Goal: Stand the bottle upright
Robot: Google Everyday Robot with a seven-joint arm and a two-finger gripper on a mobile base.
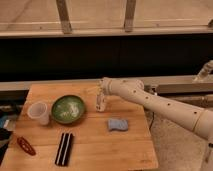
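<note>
The bottle (101,102) is small, slim and whitish with a pale label. It stands about upright on the wooden table (95,145), just right of the green bowl (68,109). My gripper (101,94) reaches in from the right on the white arm (160,102) and sits over the bottle's top, at or around it.
A translucent plastic cup (39,112) stands left of the bowl. A blue sponge (118,124) lies right of centre. A black flat object (63,148) and a red object (25,146) lie near the front left. The table's right edge is near the arm.
</note>
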